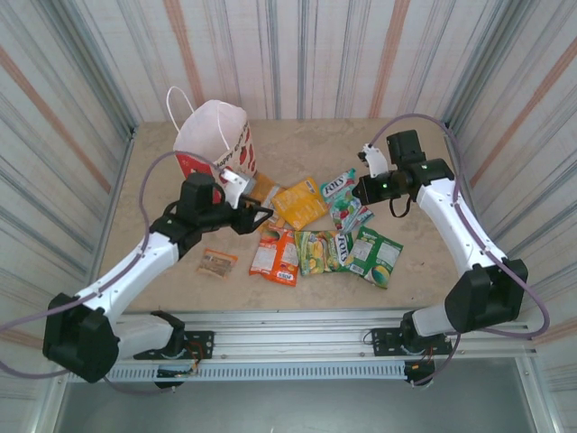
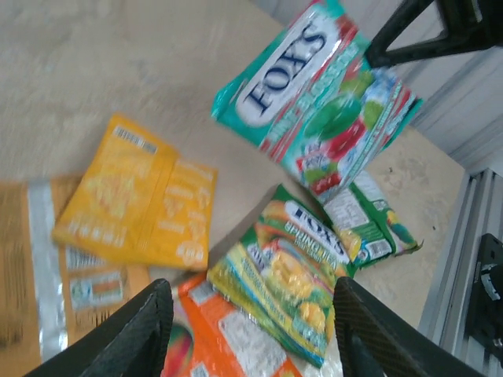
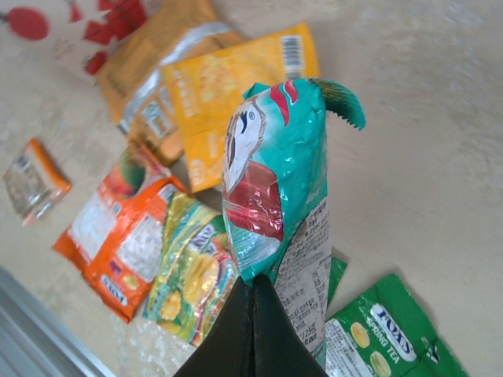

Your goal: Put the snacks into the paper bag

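Observation:
The paper bag (image 1: 216,140) stands upright at the back left, white with red prints. Snacks lie in a loose cluster mid-table: a yellow packet (image 1: 299,203), an orange one (image 1: 275,255), a yellow-green one (image 1: 315,251), a green one (image 1: 377,255) and a small brown one (image 1: 217,262). My right gripper (image 3: 255,294) is shut on the right edge of a teal packet (image 3: 279,181), holding it up off the table. My left gripper (image 2: 251,290) hovers open above the tan-orange packet, just behind the orange packet (image 2: 228,338), holding nothing.
A tan-orange packet (image 1: 261,189) lies between the bag and the yellow packet. Corrugated walls close in the table on three sides. A metal rail (image 1: 315,347) runs along the near edge by the arm bases.

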Controlling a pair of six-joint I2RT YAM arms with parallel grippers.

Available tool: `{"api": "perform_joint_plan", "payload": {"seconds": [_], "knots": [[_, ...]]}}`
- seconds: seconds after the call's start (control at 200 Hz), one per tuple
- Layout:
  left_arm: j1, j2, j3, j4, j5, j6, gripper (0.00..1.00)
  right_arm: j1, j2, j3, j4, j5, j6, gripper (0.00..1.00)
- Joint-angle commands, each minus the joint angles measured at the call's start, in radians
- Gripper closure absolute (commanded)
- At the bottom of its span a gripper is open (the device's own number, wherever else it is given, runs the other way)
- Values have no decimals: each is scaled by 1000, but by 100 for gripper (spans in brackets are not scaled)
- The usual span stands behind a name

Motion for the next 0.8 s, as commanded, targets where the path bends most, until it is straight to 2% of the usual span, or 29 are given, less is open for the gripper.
{"api": "perform_joint_plan", "payload": {"seconds": [0.0,0.13,0.271,0.536,0.636,0.797], "knots": [[-16,70,90,-7,157,251,43,29,-36,60,-73,-67,-208,100],[-29,161,164,-37,272,382,42,72,-42,88,-107,-116,-370,100],[-43,237,228,-48,304,449,39,125,-48,99,-107,-134,-486,100],[-68,351,330,-101,396,530,39,195,-33,128,-111,-116,-574,100],[-85,380,365,-181,450,615,42,207,-27,133,-95,-112,-577,100],[-92,401,382,-193,475,616,51,221,-13,146,-90,-110,-594,100]]}}
